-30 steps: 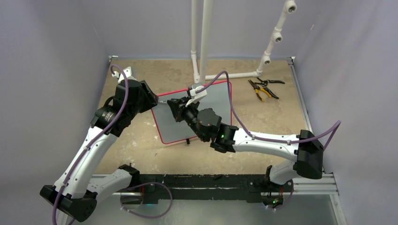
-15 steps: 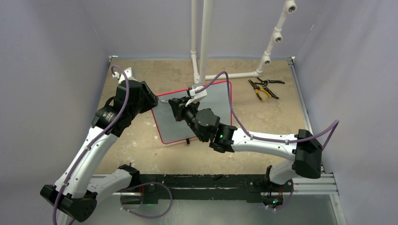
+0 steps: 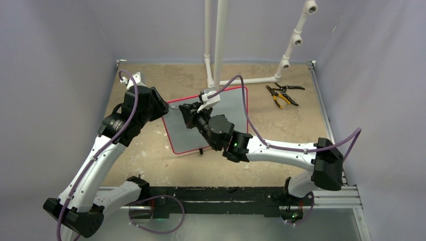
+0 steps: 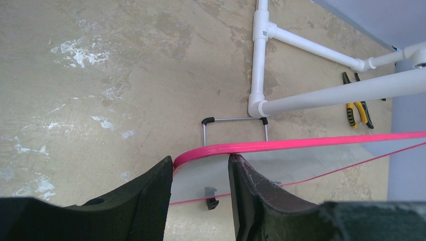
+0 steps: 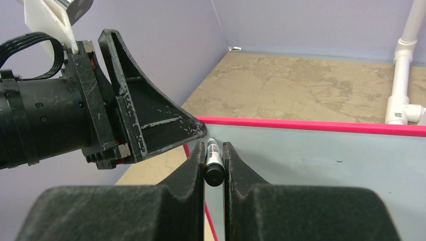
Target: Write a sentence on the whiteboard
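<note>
The whiteboard [image 3: 228, 113], pale grey with a red border, stands tilted on the tan table; its visible surface is blank and no sentence shows. My left gripper [image 3: 163, 108] holds the board's left corner, which sits between the two fingers in the left wrist view [image 4: 201, 163], both touching its red rim [image 4: 301, 145]. My right gripper [image 3: 185, 111] is shut on a black marker [image 5: 213, 160]. The marker points at the board [image 5: 321, 160] near that same corner, close beside the left gripper's finger [image 5: 150, 120]. The marker's tip is hidden.
A white PVC pipe frame [image 3: 219, 45] stands at the back, its base just behind the board [image 4: 260, 65]. Two pairs of pliers [image 3: 281, 94] lie at the back right. Purple walls close in the table on three sides.
My right gripper with the marker has edged slightly left and farther back over the board's left end. The left arm and the board have not moved.
</note>
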You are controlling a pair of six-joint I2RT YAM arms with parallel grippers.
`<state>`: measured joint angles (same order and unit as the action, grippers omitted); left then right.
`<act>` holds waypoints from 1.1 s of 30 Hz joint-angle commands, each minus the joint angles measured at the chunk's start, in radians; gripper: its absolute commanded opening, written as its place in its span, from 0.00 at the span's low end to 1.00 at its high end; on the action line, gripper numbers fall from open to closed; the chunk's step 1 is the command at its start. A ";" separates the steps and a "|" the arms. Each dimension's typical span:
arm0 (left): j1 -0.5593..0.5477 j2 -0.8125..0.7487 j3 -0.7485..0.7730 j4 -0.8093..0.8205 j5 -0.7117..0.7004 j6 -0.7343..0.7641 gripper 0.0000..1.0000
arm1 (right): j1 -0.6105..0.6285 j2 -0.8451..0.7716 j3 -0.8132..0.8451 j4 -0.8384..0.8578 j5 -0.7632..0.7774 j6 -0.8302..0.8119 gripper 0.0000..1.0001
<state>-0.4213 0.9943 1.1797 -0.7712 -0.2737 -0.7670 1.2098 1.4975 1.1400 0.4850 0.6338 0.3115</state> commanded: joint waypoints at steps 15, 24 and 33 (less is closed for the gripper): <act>0.001 -0.020 -0.005 0.051 0.018 -0.013 0.43 | -0.009 0.015 0.024 -0.035 0.002 0.010 0.00; 0.001 -0.022 -0.005 0.050 0.018 -0.009 0.43 | -0.009 -0.015 -0.001 -0.069 0.058 0.034 0.00; 0.001 -0.022 -0.004 0.051 0.020 -0.007 0.43 | -0.009 -0.020 -0.011 -0.083 0.056 0.043 0.00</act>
<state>-0.4210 0.9878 1.1797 -0.7628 -0.2646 -0.7673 1.2095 1.5021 1.1309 0.4088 0.6571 0.3504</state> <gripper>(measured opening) 0.429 0.123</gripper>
